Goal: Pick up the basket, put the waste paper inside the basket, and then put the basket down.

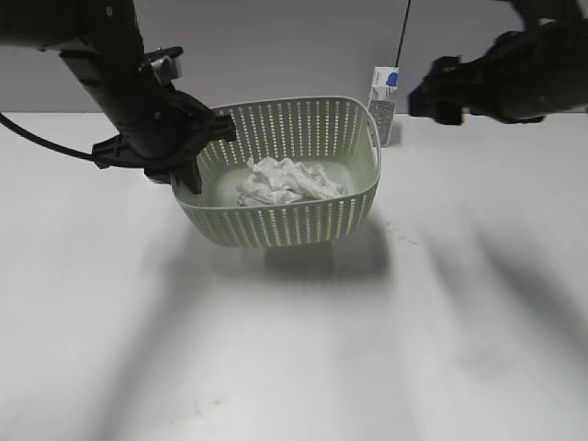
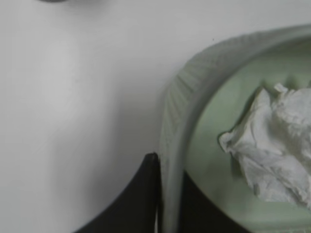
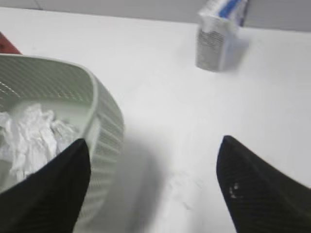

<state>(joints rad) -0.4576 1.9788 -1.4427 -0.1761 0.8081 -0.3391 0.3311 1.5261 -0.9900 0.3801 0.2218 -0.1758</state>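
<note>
The pale green basket hangs tilted a little above the white table, its shadow under it. White crumpled waste paper lies inside it. My left gripper is shut on the basket's left rim; in the left wrist view its black fingers clamp the rim with the paper to the right. My right gripper is open and empty, raised to the right of the basket; in the right wrist view its fingers frame bare table beside the basket wall and paper.
A small upright white-grey carton with a blue mark stands behind the basket's right corner; it also shows in the right wrist view. A red object peeks in at the left edge. The white table stretches forward.
</note>
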